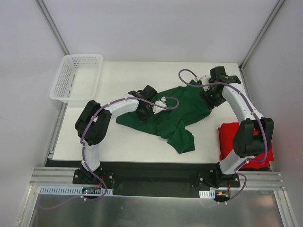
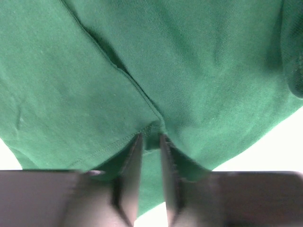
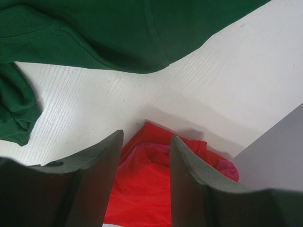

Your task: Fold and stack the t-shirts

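a: our left jaws are nearly shut, and they pinch the hem of the green t-shirt (image 2: 199, 71).
b: where does it lie?
a: crumpled in the middle of the desk (image 1: 123, 146). its long way runs left to right, from our left jaws across to our right jaws. one part points toward the near edge.
b: and our right jaws?
a: half open, holding nothing. they hang by the far right end of the green one, with its edge near, just past their tips.
b: so the right arm is nearer that end?
a: yes. we think it should grab that edge, so we can pull the shirt flat.
b: and the red t-shirt (image 1: 229, 135)?
a: folded at the right near edge of the desk, under our right arm, apart from the green one.
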Robot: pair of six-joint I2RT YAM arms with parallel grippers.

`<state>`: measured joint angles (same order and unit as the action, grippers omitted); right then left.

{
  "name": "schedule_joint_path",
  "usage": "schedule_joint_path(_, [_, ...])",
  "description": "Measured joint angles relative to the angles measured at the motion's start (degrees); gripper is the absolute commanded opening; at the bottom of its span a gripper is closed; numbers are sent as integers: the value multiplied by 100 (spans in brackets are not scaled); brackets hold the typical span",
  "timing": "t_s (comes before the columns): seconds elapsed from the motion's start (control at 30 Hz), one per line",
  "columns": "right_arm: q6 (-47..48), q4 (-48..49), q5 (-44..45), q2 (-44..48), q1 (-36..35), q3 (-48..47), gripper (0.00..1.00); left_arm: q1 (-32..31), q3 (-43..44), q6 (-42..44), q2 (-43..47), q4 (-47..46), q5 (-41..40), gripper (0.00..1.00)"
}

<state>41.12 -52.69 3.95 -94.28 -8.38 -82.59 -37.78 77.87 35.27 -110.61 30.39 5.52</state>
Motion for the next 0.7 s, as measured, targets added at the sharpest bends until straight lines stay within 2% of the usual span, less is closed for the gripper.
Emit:
schedule_joint_path(0.3, [0,0,13,0,0,0,49,0,-4,31,0,0,-28,0])
schedule_joint_path(0.47, [0,17,13,0,0,35,49,76,98,195,2,44,-365,0])
schedule_joint_path(0.7, [0,31,15,2,0,238,49,651,1528,675,4,9,-1071,0])
